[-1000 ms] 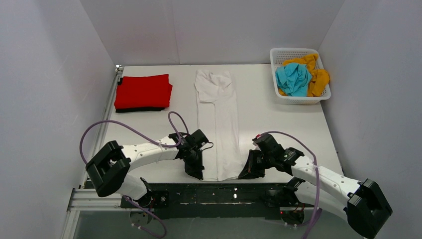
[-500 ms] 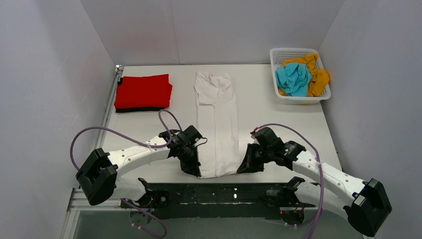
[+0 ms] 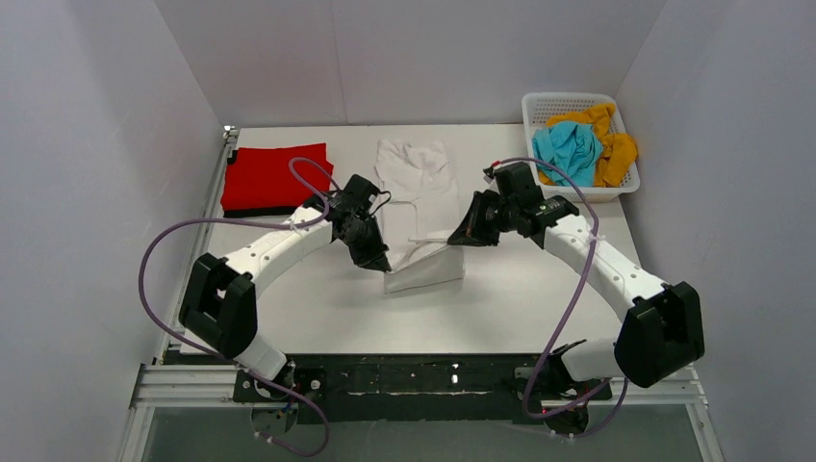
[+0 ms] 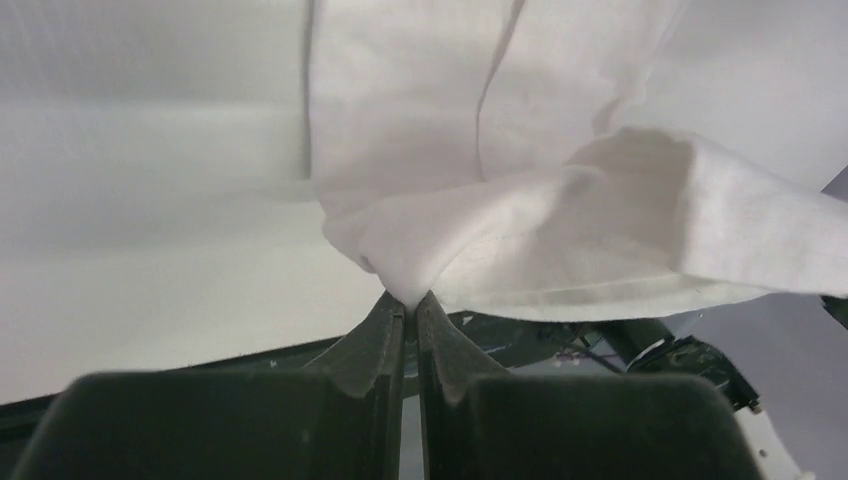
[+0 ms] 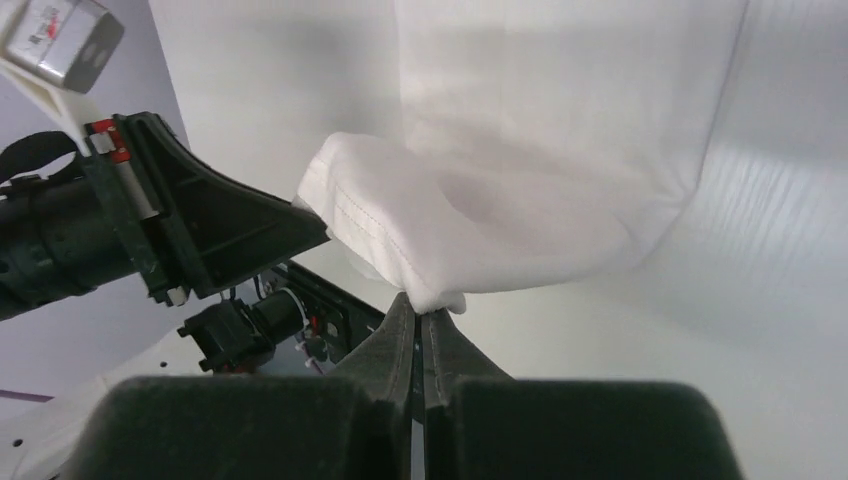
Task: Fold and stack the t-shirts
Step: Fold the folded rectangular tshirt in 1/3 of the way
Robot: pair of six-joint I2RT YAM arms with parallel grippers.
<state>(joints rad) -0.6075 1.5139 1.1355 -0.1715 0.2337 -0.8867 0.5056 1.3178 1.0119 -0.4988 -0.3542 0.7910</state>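
The white t-shirt [image 3: 421,183], folded into a long narrow strip, lies in the middle of the table. Its near end is lifted off the table and carried back over the rest. My left gripper [image 3: 383,264] is shut on the hem's left corner [image 4: 405,285]. My right gripper [image 3: 453,239] is shut on the right corner [image 5: 432,298]. The fold hangs between them [image 3: 423,274]. The folded red t-shirt [image 3: 277,175] lies on the black one [image 3: 269,211] at far left. The teal-blue t-shirt [image 3: 567,152] and mustard-orange t-shirt [image 3: 616,152] are crumpled in the basket.
The white lattice basket [image 3: 579,192] stands at the far right corner. White walls close in the table on three sides. A metal rail [image 3: 210,207] runs along the left edge. My left arm's purple cable [image 3: 183,236] loops over the left side.
Both grippers have lifted the white shirt's near hem and carried it away from the front edge toward the table's middle, folding the strip over itself. Both arms have stretched far forward.
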